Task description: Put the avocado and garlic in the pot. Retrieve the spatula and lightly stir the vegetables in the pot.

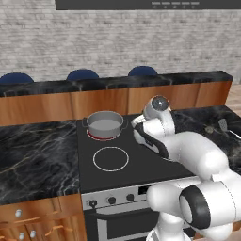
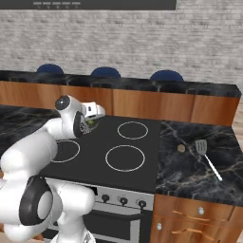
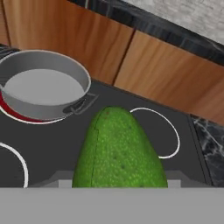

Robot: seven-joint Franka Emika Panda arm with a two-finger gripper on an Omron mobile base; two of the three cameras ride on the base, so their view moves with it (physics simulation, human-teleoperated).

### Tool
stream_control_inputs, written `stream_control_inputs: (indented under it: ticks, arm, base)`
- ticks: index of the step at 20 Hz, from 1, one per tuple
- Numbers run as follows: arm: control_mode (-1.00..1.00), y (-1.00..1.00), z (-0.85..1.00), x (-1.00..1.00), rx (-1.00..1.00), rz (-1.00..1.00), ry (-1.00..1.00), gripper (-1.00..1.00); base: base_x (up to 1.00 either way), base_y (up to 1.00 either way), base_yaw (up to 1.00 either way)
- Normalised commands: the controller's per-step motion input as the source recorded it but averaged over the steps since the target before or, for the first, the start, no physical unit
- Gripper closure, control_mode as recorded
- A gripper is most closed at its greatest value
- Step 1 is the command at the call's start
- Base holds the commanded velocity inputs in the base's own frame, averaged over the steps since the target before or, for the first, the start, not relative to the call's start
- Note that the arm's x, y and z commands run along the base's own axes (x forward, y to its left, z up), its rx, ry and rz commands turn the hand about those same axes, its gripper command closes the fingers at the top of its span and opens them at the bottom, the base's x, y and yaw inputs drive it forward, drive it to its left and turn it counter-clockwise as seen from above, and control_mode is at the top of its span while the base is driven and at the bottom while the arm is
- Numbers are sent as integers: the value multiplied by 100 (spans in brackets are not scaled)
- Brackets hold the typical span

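The bright-green avocado (image 3: 118,148) sits between my fingers, large in the hand view, with my gripper (image 2: 93,118) shut on it above the stove's back left area. Up and to the left of the avocado in the hand view stands the grey pot (image 3: 43,87); in the left base view this pot (image 1: 104,124) rests on the glowing red back-left burner, just left of my hand. On the counter right of the stove lie the pale beige garlic (image 2: 181,148) and the light-grey spatula (image 2: 207,157), head toward the wall.
The black stove top (image 2: 124,156) has white ring burners. Dark marble counter (image 1: 33,155) flanks it on both sides. A wooden raised bar (image 2: 142,102) with blue stools behind it runs along the back. Stove knobs line the front edge.
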Motion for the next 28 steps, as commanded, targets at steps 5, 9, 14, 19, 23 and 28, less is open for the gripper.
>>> stream_control_inputs:
  ticks: [5,9,14,19,23,28]
  arm:
    - [-100,94,34,1,2,-4,8,100]
    - [-100,45,2,9,5,0,37,100]
    - [-100,0,-4,18,4,4,26,100]
    - [-100,24,-38,41,0,2,6,100]
    - [-100,35,-36,79,0,0,0,100]
    - [-100,39,0,75,5,0,1,100]
  base:
    - [0,0,0]
    - [0,0,0]
    - [0,0,0]
    - [0,0,0]
    - [0,0,0]
    - [0,0,0]
